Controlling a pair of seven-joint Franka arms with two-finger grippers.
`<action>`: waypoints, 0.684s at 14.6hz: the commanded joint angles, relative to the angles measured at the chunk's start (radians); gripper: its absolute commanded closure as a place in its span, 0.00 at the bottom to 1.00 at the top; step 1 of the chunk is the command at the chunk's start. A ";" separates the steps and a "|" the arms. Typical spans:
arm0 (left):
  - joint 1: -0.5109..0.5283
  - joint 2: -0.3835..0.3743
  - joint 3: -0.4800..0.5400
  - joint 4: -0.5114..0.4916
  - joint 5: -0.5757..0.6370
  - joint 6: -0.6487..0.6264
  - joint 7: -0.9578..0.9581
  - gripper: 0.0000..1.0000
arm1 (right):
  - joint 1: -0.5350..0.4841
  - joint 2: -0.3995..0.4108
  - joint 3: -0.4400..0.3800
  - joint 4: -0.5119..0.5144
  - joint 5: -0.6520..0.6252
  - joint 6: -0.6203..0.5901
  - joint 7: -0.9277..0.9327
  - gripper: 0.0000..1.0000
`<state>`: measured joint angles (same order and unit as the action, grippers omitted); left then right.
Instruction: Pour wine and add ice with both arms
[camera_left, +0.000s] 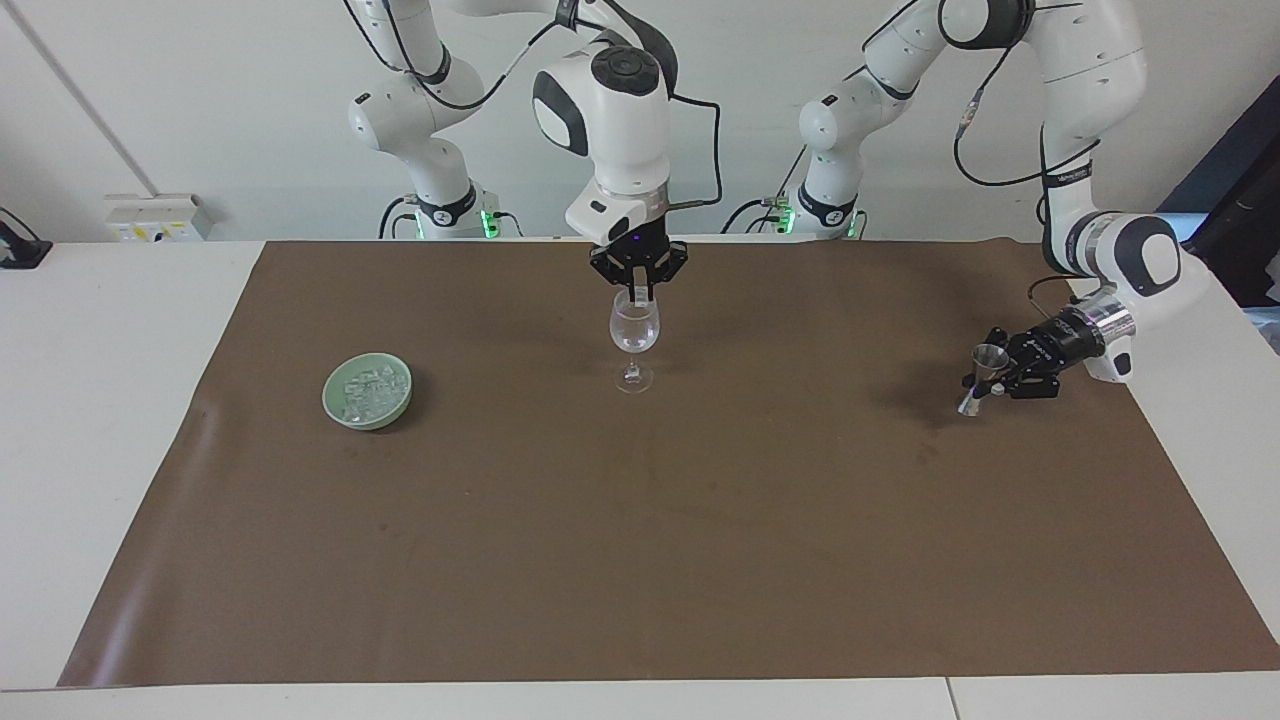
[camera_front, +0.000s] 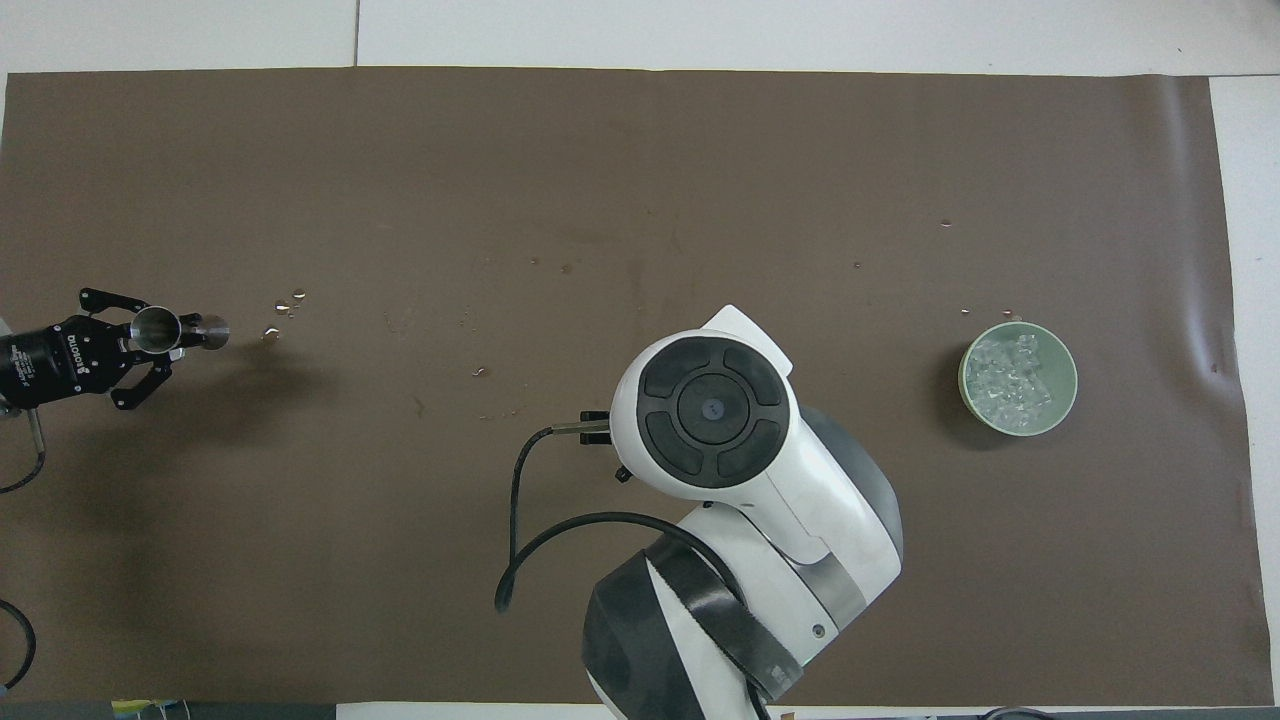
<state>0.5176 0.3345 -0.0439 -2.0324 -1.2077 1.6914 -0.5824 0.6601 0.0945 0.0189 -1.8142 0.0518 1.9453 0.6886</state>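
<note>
White tabletop (camera_left: 100, 420), covered by a brown mat (camera_left: 640, 520) on which the wine glass and the ice dish stand.

Right gripper (camera_left: 640, 296): pointing straight down over the wine glass (camera_left: 634, 325) at mid-mat, fingertips closed together at the rim. A small clear piece appears pinched between them; it is too small to identify with certainty. In the overhead view the right arm's wrist housing covers most of this gripper and the glass entirely.

Left gripper (camera_left: 1000, 375): held low over the mat toward the left arm's end of the table, fingers closed on a steel jigger (camera_left: 983, 375) at its waist. The jigger is tilted slightly. Its base does not touch the mat. Its contents cannot be made out.

Ice (camera_left: 368, 388): heaped in a pale green dish (camera_left: 340, 405) toward the right arm's end of the table, well apart from the glass.

Small droplets (camera_front: 285, 305) lie on the mat near the jigger, visible from overhead only.
</note>
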 joint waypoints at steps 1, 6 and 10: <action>0.001 0.047 -0.008 0.003 -0.056 0.060 0.003 1.00 | -0.002 -0.035 0.000 -0.034 0.010 0.003 0.006 0.72; -0.010 0.047 -0.008 -0.049 -0.107 0.133 -0.028 1.00 | -0.022 -0.018 -0.002 0.022 -0.003 -0.026 0.005 0.31; -0.010 0.041 -0.008 -0.068 -0.108 0.131 -0.028 1.00 | -0.098 -0.010 -0.007 0.114 -0.021 -0.055 -0.011 0.07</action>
<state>0.5151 0.3965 -0.0522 -2.0771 -1.2941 1.8072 -0.5920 0.6105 0.0835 0.0105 -1.7457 0.0454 1.9189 0.6886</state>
